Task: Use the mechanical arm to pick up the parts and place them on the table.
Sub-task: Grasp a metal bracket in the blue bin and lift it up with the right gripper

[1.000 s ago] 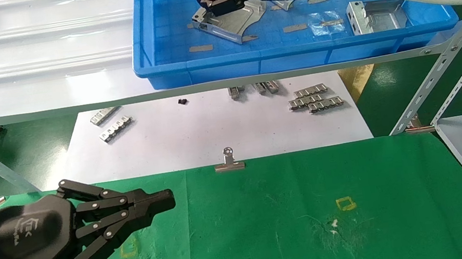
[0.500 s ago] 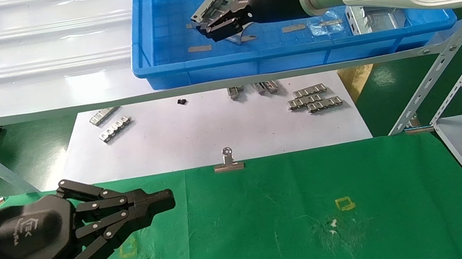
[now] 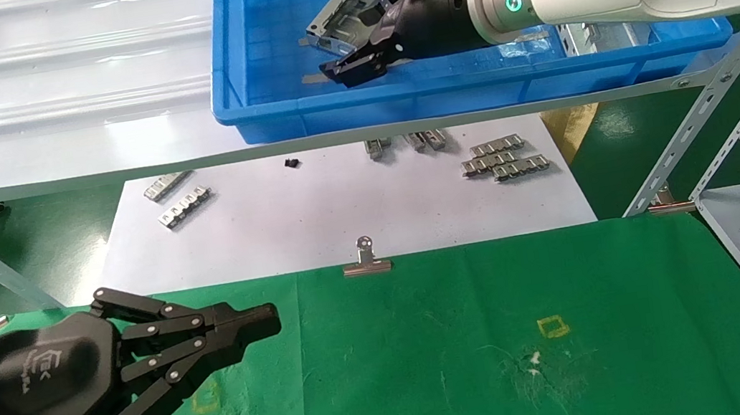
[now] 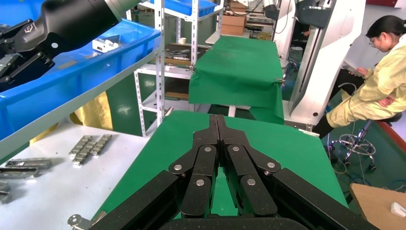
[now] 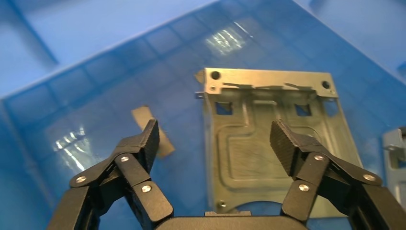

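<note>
My right gripper (image 3: 350, 69) hangs open and empty over the blue tray (image 3: 398, 98), near its front wall. In the right wrist view its jaws (image 5: 216, 141) stand wide apart above a silver bracket (image 5: 249, 153) that lies flat on the tray floor. In the head view only that bracket's flanged edge (image 3: 332, 17) shows beside the arm. A second part (image 3: 606, 33) lies at the tray's right end. My left gripper (image 3: 270, 321) is shut and empty, parked low over the green table (image 3: 432, 343) at its left; its closed fingers (image 4: 216, 129) show in the left wrist view.
The tray sits on a grey shelf rack (image 3: 694, 140) above a white sheet with toothed metal strips (image 3: 504, 159). A binder clip (image 3: 366, 258) holds the green cloth's far edge. Small flat strips (image 5: 153, 132) lie on the tray floor.
My right gripper has moved down toward the bracket, which stays where it lay. The left arm has not moved.
</note>
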You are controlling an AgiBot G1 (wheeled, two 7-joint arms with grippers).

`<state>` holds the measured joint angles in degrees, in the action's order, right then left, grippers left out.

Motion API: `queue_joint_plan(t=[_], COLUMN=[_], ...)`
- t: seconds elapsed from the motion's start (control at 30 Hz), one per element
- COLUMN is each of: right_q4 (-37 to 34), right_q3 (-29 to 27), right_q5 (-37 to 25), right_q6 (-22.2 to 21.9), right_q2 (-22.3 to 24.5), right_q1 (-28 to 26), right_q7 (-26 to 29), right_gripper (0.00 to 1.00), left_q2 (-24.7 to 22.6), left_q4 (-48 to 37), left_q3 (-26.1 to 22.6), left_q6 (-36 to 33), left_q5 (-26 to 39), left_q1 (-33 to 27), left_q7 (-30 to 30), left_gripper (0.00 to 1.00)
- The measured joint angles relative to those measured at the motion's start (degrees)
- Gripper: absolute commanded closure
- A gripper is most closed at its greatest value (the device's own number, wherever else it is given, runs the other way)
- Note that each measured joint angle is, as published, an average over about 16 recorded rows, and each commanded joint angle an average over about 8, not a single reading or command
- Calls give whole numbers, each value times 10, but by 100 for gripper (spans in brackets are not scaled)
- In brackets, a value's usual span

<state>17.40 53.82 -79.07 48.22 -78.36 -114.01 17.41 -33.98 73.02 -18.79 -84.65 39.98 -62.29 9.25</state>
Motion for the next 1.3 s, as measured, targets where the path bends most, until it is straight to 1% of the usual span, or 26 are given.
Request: queue_joint_plan(t=[0.47, 0.9, 0.93, 1.17, 1.2, 1.3], right_q4=[16, 22, 23, 30, 30, 31], right_q3=[60, 100, 102, 108, 108, 107], right_q5=[16, 41, 44, 73, 77, 91], right_q6=[-67, -97, -98, -105, -105, -99], right_q2=[1, 1, 1, 2, 3, 4], right_q1=[4, 2, 2, -7, -10, -19], right_q7=[41, 56, 56, 48, 45, 35], right_gripper=[100, 100, 100, 100, 100, 100], left_q2=[0, 0, 0, 0, 0, 0], left_q4=[0, 0, 0, 0, 0, 0], left_q3=[0, 0, 0, -1, -1, -1], left_q6=[0, 0, 0, 0, 0, 0], left_q5=[0, 0, 0, 0, 0, 0], left_q1=[0, 0, 0, 0, 0, 0], left_q7=[0, 0, 0, 0, 0, 0], left_gripper=[100, 100, 96, 9, 0, 0])
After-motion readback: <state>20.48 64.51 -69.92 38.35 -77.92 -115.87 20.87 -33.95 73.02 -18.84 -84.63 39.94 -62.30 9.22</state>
